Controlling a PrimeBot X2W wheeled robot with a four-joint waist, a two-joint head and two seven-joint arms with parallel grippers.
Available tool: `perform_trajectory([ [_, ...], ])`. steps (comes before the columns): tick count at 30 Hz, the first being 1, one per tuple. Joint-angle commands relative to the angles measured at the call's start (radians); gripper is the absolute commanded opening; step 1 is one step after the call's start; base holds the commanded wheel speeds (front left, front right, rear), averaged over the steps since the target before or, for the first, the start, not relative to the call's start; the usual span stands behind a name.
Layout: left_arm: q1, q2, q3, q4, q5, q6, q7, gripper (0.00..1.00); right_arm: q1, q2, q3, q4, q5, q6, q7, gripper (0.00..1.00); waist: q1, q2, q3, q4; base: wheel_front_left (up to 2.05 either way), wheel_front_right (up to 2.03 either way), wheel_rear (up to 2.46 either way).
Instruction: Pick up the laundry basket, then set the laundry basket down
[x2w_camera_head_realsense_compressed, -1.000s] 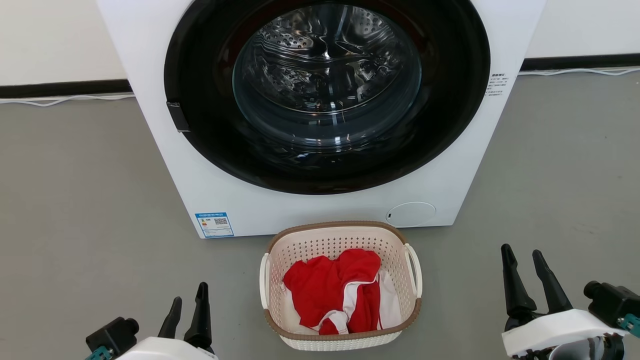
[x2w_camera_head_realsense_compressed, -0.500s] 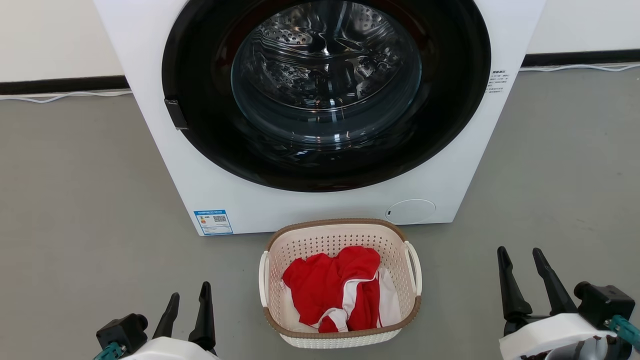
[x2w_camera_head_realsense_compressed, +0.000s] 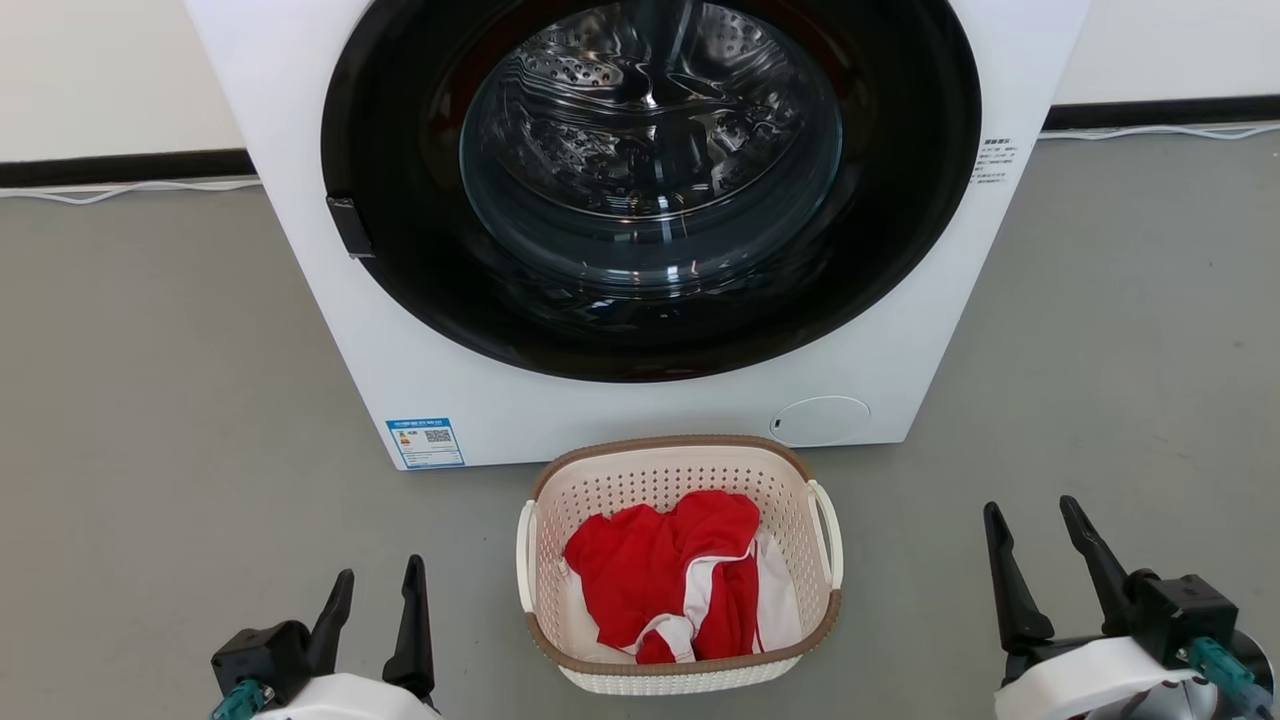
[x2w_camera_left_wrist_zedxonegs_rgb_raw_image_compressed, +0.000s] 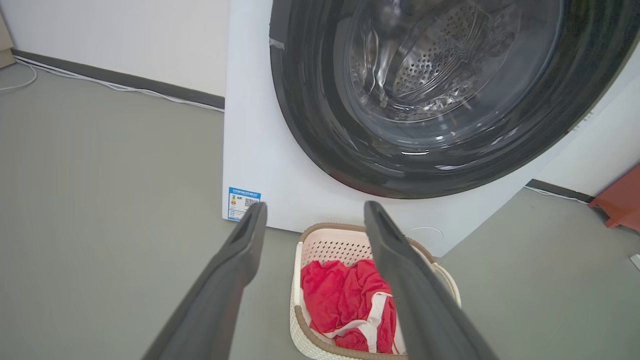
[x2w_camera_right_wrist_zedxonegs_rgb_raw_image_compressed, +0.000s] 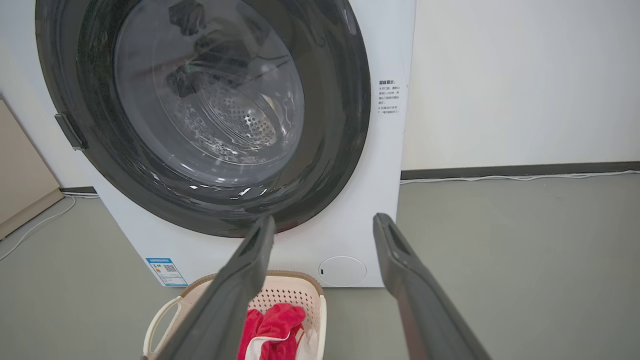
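The laundry basket (x2w_camera_head_realsense_compressed: 668, 447) is cream-white with a brown rim and white side handles. It stands on the grey floor just in front of the washer, with red and white clothes (x2w_camera_head_realsense_compressed: 665, 570) in it. My left gripper (x2w_camera_head_realsense_compressed: 379, 570) hovers at its lower left, open and holding nothing, a hand's width from the left handle. My right gripper (x2w_camera_head_realsense_compressed: 1030, 505) is open and further off on the right side. In the left wrist view the basket (x2w_camera_left_wrist_zedxonegs_rgb_raw_image_compressed: 332, 245) lies beyond the spread left gripper (x2w_camera_left_wrist_zedxonegs_rgb_raw_image_compressed: 315, 205). The right wrist view has the basket (x2w_camera_right_wrist_zedxonegs_rgb_raw_image_compressed: 292, 290) at the lower left of the right gripper (x2w_camera_right_wrist_zedxonegs_rgb_raw_image_compressed: 325, 217).
A white front-loading washer (x2w_camera_head_realsense_compressed: 880, 360) with a closed dark round door stands right behind the basket. A white cable (x2w_camera_head_realsense_compressed: 120, 190) runs along the wall base. A red-brown object (x2w_camera_left_wrist_zedxonegs_rgb_raw_image_compressed: 620, 200) is on the floor past the washer, and a beige panel (x2w_camera_right_wrist_zedxonegs_rgb_raw_image_compressed: 20, 175) is at its other side.
The head view has shifted slightly. Both wrists have turned a little, and both grippers stay open. The basket has not moved.
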Motion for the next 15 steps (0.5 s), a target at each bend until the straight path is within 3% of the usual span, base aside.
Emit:
perform_trajectory([
  [1,-0.037,0.011,0.024,-0.027,0.028,0.010,-0.016,1.00,-0.021,-0.015,0.022,-0.019,-0.033,0.007,-0.021,1.00,0.0000,0.0000,0.001,0.000,0.00,0.00,0.00],
  [8,-0.040,0.012,0.021,-0.024,0.101,0.015,-0.036,1.00,-0.021,-0.018,0.021,-0.017,-0.117,0.007,-0.041,1.00,0.0000,0.0000,0.005,-0.002,0.00,0.00,0.00],
  [15,-0.039,0.012,0.022,-0.020,0.102,0.014,-0.037,1.00,-0.017,-0.014,0.013,-0.013,-0.114,0.007,-0.041,1.00,0.0000,0.0000,0.001,-0.002,0.00,0.00,0.00],
])
